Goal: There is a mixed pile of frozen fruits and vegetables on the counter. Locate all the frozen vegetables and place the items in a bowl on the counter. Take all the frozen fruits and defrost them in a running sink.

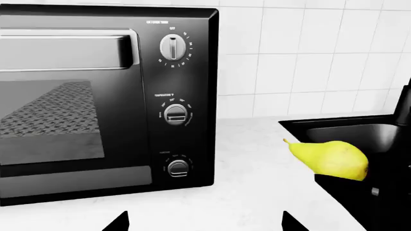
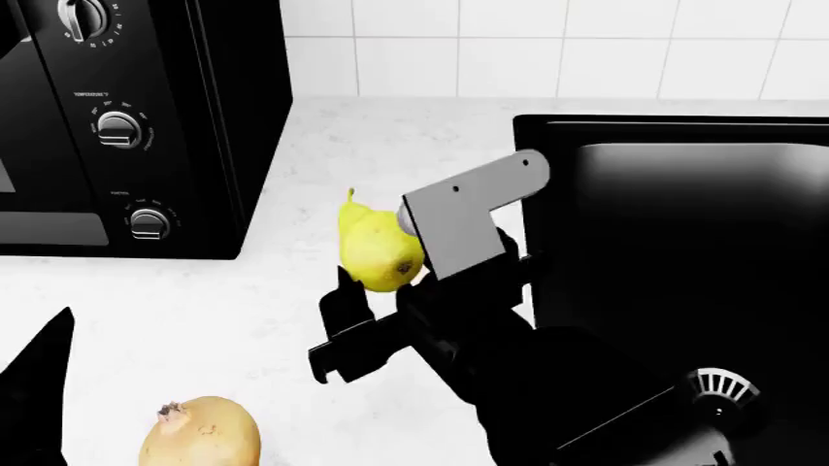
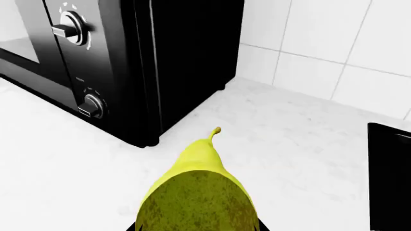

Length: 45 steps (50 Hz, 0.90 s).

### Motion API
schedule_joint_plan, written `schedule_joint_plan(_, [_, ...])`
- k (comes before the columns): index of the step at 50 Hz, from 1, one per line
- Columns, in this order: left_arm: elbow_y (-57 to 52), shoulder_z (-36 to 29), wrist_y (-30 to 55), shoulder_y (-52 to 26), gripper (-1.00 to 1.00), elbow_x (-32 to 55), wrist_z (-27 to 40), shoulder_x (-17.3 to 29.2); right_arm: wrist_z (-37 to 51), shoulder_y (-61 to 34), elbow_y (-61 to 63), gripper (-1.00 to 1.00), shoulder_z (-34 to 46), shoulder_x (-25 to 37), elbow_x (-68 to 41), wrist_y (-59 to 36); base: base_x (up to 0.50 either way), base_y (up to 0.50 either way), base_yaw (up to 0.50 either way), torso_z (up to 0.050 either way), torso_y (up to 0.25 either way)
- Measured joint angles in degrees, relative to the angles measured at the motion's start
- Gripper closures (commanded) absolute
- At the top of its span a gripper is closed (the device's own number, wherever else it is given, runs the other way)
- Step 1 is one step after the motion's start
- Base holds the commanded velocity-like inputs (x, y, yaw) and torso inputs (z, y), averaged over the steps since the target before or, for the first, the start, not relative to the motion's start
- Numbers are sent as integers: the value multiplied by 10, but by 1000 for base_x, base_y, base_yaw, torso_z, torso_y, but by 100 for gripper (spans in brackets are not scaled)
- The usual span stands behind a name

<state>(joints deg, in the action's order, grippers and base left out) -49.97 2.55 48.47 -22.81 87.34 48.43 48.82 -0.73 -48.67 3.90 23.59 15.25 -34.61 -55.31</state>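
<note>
My right gripper (image 2: 377, 287) is shut on the yellow pear (image 2: 376, 248), whose stem points toward the back wall. It holds the pear just left of the black sink (image 2: 674, 194), over the white counter (image 2: 259, 301). The right wrist view shows the pear (image 3: 196, 192) filling the space between the jaws of the right gripper (image 3: 196, 226). My left gripper (image 1: 205, 224) is open with nothing between its fingertips, facing the toaster oven and the back wall. A round tan-yellow piece (image 2: 201, 435) lies on the counter at the near edge. The vegetables and the bowl are out of view.
A black toaster oven (image 2: 116, 116) with three knobs stands on the counter at the back left, close to the left arm (image 1: 96, 96). White tiled wall (image 2: 557, 49) runs behind. A metal drain (image 2: 719, 388) shows in the sink basin.
</note>
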Motion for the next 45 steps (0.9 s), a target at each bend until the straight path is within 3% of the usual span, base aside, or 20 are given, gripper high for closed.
schedule_joint_plan(13, [12,-37,10,-55,-100,69,22,3,57,-15,149,100,-113,35,-85,-93,0,0,0,0,0])
schedule_joint_plan(22, [-12,-10,9,-1,-100,96,7,20,91,-27,224,100,-193,55,-145,-149,0,0,0,0,0])
schedule_joint_plan(36, [36,-82,52,-25,-100,42,-14,-47,130,-32,299,100,-282,73,-223,-211,0,0,0,0,0])
schedule_joint_plan(45, [54,-115,67,-43,-100,27,-16,-75,137,-22,319,100,-294,79,-237,-216,0,0,0,0,0])
